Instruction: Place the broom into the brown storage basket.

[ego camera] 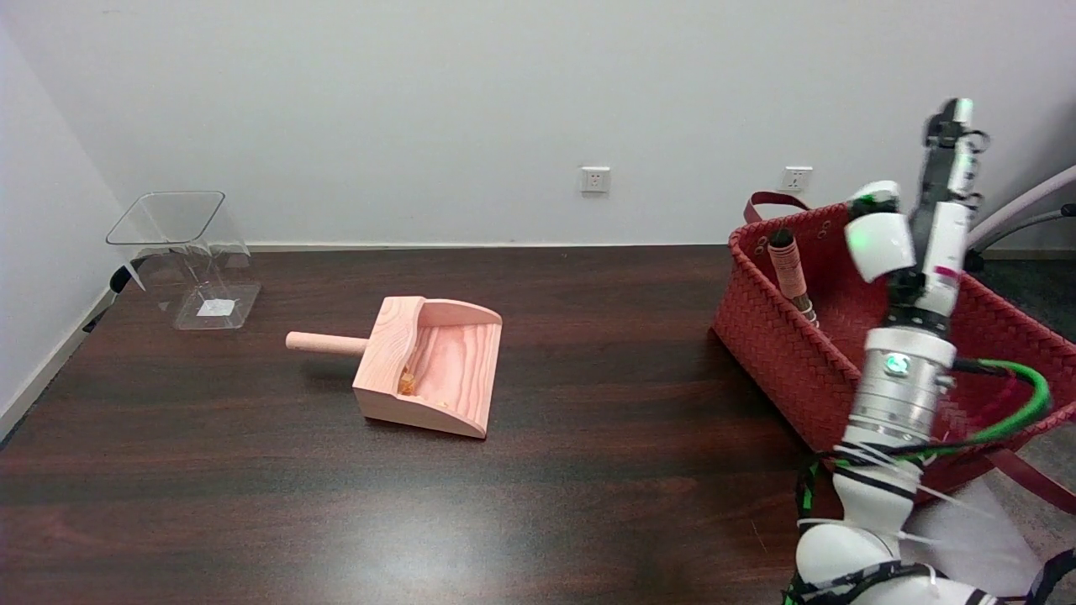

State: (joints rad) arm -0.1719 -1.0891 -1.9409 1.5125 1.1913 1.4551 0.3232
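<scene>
The brown-red woven storage basket (782, 353) stands at the table's right end, partly over the edge. The broom (790, 273) lies inside it, its dark wrapped handle leaning on the basket's left wall with the tip just above the rim; its lower part is hidden behind the wall. My right hand (925, 210) is raised above the basket's middle, fingers pointing up and apart, holding nothing. It hangs to the right of the broom handle and does not touch it. My forearm covers part of the basket's inside.
A pale wooden dustpan (433, 365) with a few crumbs in it lies mid-table, its handle pointing left. A clear plastic container (189, 256) stands at the far left corner. A basket strap (1030, 479) hangs off the table's right edge.
</scene>
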